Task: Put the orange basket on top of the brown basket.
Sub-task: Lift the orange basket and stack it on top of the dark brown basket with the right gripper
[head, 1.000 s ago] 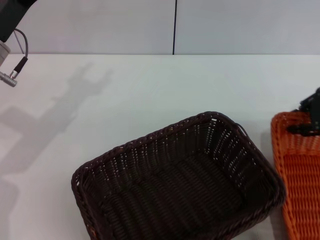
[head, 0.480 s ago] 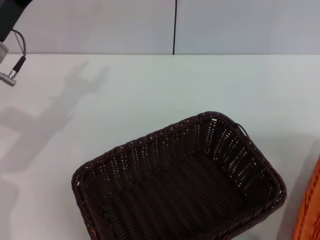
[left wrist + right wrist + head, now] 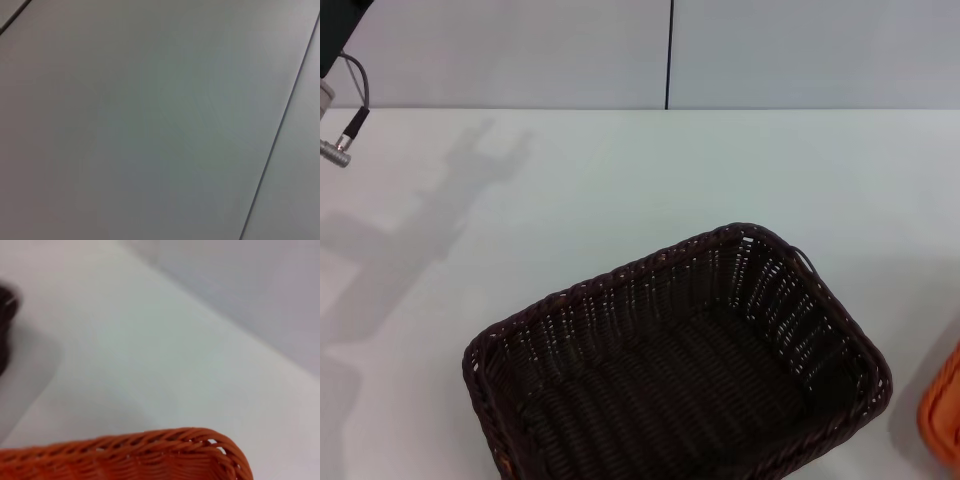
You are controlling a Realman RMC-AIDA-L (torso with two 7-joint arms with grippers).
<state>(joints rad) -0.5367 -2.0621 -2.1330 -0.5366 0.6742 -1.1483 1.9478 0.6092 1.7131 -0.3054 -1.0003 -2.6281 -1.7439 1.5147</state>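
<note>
The brown basket (image 3: pixel 680 365) sits open side up on the white table, near the front of the head view, with nothing in it. Only a corner of the orange basket (image 3: pixel 943 422) shows, at the lower right edge, apart from the brown one. In the right wrist view the orange basket's braided rim (image 3: pixel 150 452) is very close, and a dark sliver of the brown basket (image 3: pixel 5 315) lies beyond it. No fingers of the right arm show in any view. A part of the left arm (image 3: pixel 338 60) with a cable hangs at the far left, its gripper out of view.
The white table (image 3: pixel 620 180) runs back to a grey wall with a dark vertical seam (image 3: pixel 670 50). The left arm's shadow (image 3: pixel 440 220) falls across the table's left half. The left wrist view holds only plain grey panels (image 3: pixel 150 125).
The orange basket, with the right gripper seen at its far rim a second ago, has been lifted and carried out to the right, leaving just a corner in view. The left arm has crept slightly left.
</note>
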